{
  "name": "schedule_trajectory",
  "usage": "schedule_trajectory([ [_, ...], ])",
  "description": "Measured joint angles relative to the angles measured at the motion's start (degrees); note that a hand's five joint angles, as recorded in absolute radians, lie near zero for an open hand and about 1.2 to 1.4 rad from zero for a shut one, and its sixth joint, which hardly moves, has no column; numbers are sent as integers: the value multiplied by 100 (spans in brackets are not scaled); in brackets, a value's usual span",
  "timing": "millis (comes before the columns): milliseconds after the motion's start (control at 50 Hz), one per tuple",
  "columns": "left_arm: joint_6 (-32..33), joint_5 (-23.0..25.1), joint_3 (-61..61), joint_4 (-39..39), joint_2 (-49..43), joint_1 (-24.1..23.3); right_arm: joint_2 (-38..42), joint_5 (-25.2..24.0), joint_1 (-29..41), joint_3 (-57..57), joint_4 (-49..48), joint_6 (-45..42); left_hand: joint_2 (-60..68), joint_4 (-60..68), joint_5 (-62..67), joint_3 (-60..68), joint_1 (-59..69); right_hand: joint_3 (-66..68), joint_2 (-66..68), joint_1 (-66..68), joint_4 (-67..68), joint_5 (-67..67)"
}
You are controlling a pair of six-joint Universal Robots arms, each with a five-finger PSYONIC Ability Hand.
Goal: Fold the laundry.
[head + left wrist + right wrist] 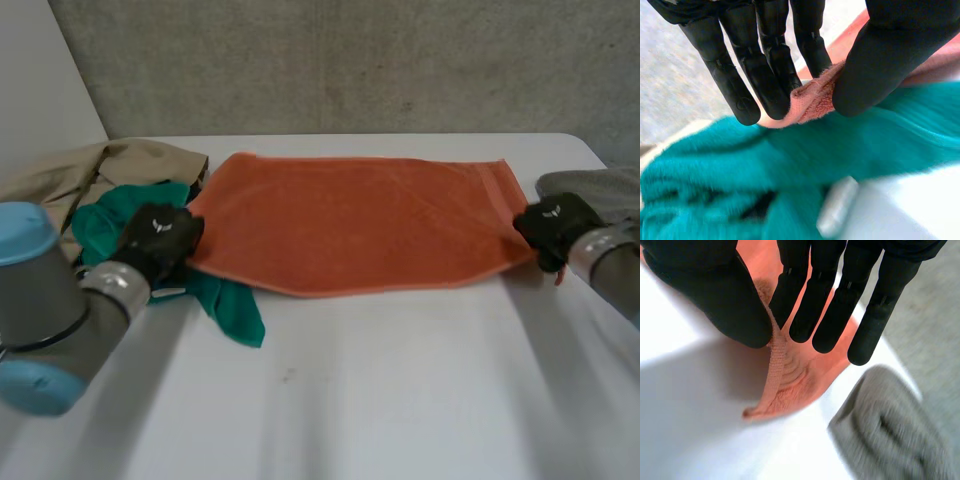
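Here, orange towel flat, left hand pinching one end between fingers and thumb, right hand pinching the other

Plain orange is seen on the towel, with a same-colour woven band at one end. Also seen plain: teal cloth, beige garment, grey cloth. White is seen on the table, black on left hand and right hand.

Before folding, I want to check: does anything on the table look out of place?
Yes. A crumpled green cloth lies partly under the orange towel, at the end that the left hand pinches; it might get dragged into the fold. The right hand's end looks fine.
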Motion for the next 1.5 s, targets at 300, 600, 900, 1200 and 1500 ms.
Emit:
schedule_trajectory([
  [300, 2392, 484, -1174, -3944, 2378, 619, -2451, -401, -1452, 2044, 2257, -2861, 0, 1, 0, 0, 0, 0, 0, 0, 0, 3],
  [600, 1753, -400, 704, -1955, 349, -38, -608, -258, -923, 730, 403, -1640, 0, 2, 0, 0, 0, 0, 0, 0, 0, 3],
  [900, 1428, -918, 3201, -407, -1781, -461, 1270, -98, -297, -973, -2096, -1258, 0, 2, 0, 0, 0, 0, 0, 0, 0, 67],
  [1200, 1890, -1404, 4263, -574, -2829, -501, 2446, -144, -109, -2056, -3348, -523, 0, 2, 0, 0, 0, 0, 0, 0, 0, 68],
  [1500, 1803, -1292, 3949, 140, -2534, -713, 2437, 123, -10, -2033, -3323, -251, -5674, -5734, -5345, -5649, -5578, -5612, -5557, -5218, -5650, -5378],
])
